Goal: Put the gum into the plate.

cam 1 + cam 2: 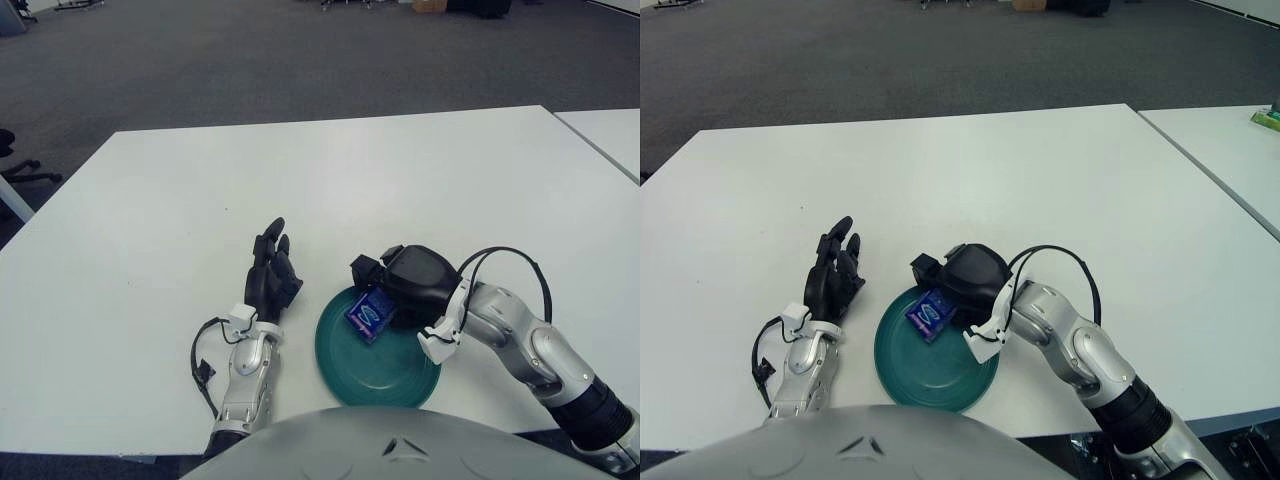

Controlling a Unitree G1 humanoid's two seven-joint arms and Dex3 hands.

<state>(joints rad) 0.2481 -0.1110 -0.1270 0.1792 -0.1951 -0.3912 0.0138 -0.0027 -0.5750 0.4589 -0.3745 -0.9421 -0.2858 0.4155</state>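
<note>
Two hands: both show on one big table.
Table (400,170): white, flat and smooth, the biggest thing here.
Right hand (400,285): black, over the far part of the plate, with its fingers closed around the gum. It hangs low, right above the dish.
Left hand (272,275): black, just left of the plate, fingers straight and loose, holding nothing.
Plate (375,365): round, dark green and shiny, with a low rim. It looks hard and a bit slippery.
Gum (368,317): a small blue pack, flat, with square corners and shiny paper. It is tilted in the right hand, low over the plate. I cannot tell if it touches the plate yet.
How the gum will handle: I think it is very light and a little stiff, so it will not break. The shiny wrap may slip. A soft pinch on its flat sides should hold it best.
What is left: I think the hand only needs to let go.
</note>
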